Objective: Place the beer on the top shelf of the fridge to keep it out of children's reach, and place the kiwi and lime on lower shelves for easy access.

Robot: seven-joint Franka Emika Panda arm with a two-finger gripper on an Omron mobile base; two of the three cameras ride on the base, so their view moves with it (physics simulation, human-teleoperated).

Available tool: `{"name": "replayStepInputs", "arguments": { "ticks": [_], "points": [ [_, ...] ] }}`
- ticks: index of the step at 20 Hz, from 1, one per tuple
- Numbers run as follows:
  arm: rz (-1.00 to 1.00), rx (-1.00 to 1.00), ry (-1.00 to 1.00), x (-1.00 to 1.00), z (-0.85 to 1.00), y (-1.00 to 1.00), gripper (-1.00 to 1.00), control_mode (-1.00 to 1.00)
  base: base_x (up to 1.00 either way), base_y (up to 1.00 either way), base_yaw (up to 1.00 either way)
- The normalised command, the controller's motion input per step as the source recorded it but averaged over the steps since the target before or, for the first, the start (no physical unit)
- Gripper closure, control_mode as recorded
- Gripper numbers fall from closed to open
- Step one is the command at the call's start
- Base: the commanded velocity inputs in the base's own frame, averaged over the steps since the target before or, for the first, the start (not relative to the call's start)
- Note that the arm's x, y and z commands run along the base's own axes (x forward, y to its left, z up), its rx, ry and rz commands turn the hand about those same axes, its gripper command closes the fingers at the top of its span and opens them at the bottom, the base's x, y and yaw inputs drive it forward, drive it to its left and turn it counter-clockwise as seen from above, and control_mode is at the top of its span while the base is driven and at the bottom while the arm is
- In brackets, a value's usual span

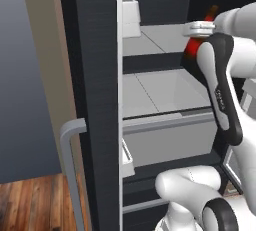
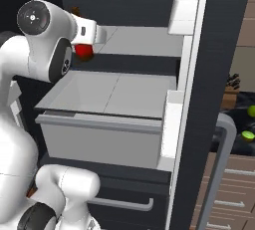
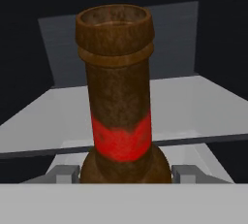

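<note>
1. claw (image 3: 126,174) clamped tight on the beer (image 3: 118,97), high on its body, neck pointing away from the hand.
2. bottle is in front of the shelves, short of the front edge of the top shelf (image 2: 144,40).
3. carry it in, keep it upright, base flat on the shelf before letting go.
4. kiwi (image 2: 247,135) and lime (image 2: 252,110) wait on the worktop (image 2: 234,144).

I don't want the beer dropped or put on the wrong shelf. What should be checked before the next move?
1. Gripper shut on the beer: ok.
2. Fridge door open: ok.
3. Beer at top shelf height: ok.
4. Beer resting on that shelf: not yet.
5. Bottle upright in the room: cannot tell; it leans in the left base view.
6. Kiwi and lime outside the fridge: ok.
</note>
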Motion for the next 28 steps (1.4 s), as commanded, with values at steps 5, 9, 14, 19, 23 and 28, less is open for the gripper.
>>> {"name": "replayStepInputs", "arguments": {
  "ticks": [5,9,14,19,23,28],
  "points": [
    [0.0,-0.01,0.0,0.48,0.0,0.0,1.0,-1.0,0.0,0.0,0.0],
    [0.0,-0.02,0.0,0.45,0.0,0.0,1.0,-1.0,0.0,0.0,0.0],
    [0.0,-0.02,0.01,0.5,0.0,0.0,1.0,-1.0,0.0,0.0,0.0],
    [0.0,-0.03,0.02,0.48,-0.01,0.0,1.0,-1.0,0.0,0.0,0.0],
    [0.0,-0.05,0.02,0.46,-0.06,0.0,1.0,-1.0,0.0,0.0,0.0],
    [0.0,-0.01,0.01,0.41,-0.03,0.0,1.0,-1.0,0.0,0.0,0.0]
  ]
}}
